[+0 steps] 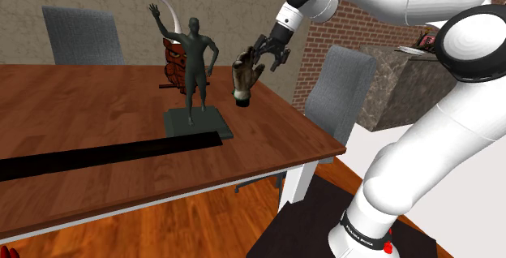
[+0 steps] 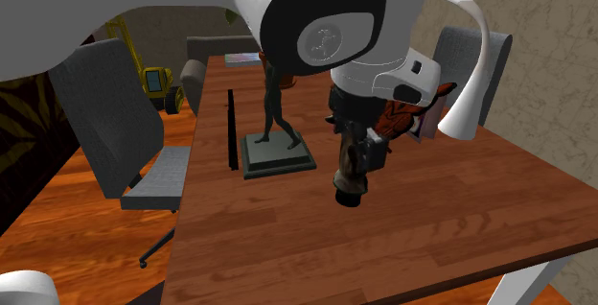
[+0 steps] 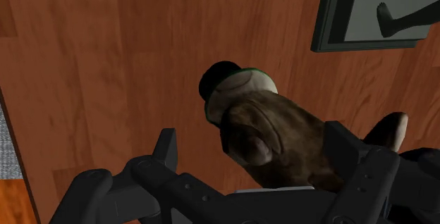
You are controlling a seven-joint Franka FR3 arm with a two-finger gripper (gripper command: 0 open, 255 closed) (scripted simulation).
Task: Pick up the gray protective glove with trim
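The glove [image 1: 246, 75] is brown-grey with a pale cuff edged in green trim. It stands cuff-down on the wooden table [image 1: 97, 110], beside the statue's base. My black gripper [image 1: 272, 50] is open around its finger end from above. From the second exterior view the glove [image 2: 353, 167] stands under the gripper [image 2: 358, 138] on the table [image 2: 460, 217]. Through the wrist view the glove [image 3: 278, 138] sits between the open gripper [image 3: 254, 145] fingers; one finger is near its side, the other stands a little off it.
A dark green figure statue [image 1: 193, 58] on a square base [image 1: 199, 123] stands close to the glove. Behind it is a red-brown object [image 1: 172, 66]. A black strip [image 1: 105, 156] lies across the table. Grey chairs [image 1: 339, 86] flank the table; a white lamp [image 2: 476, 58] arches over it.
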